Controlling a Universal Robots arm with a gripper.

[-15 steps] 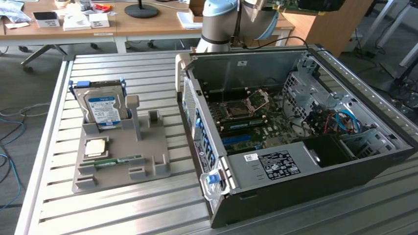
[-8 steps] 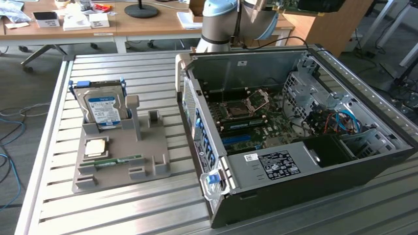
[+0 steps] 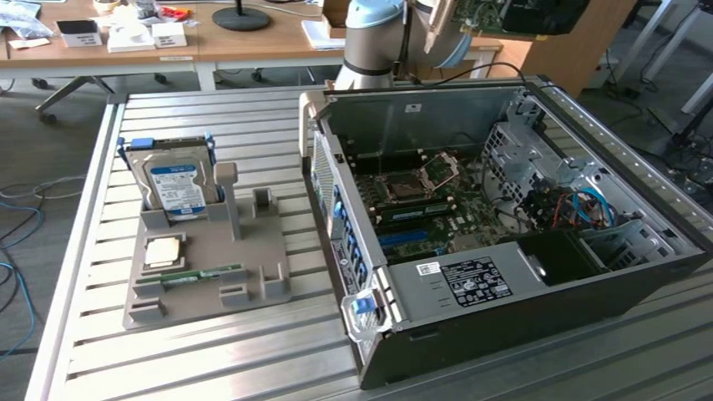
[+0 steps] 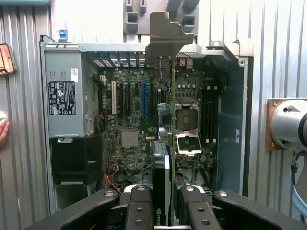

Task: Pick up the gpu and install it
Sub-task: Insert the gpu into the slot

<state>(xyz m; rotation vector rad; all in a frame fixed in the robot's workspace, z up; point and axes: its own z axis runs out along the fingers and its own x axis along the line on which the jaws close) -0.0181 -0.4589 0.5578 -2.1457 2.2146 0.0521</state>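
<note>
High above the open computer case (image 3: 624, 292) I hold the gpu (image 3: 482, 15), and in the exterior view its green board and pale bracket show at the top edge. In the wrist view the gpu (image 4: 162, 167) runs edge-on away from the camera. Its silvery end bracket (image 4: 165, 33) is at the far end. My gripper (image 4: 165, 213) is shut on the card, with a dark finger (image 4: 139, 206) on each side. Straight below lies the motherboard (image 4: 127, 110) with its blue slot (image 4: 143, 99).
A grey fixture (image 3: 262, 280) at the exterior view's left holds a silver hard drive (image 3: 173, 180), a memory stick (image 3: 203, 273) and a processor chip (image 3: 165, 251). The power supply (image 3: 462, 282) sits inside the case. The arm's base (image 3: 373, 42) stands behind the case, with desks beyond it.
</note>
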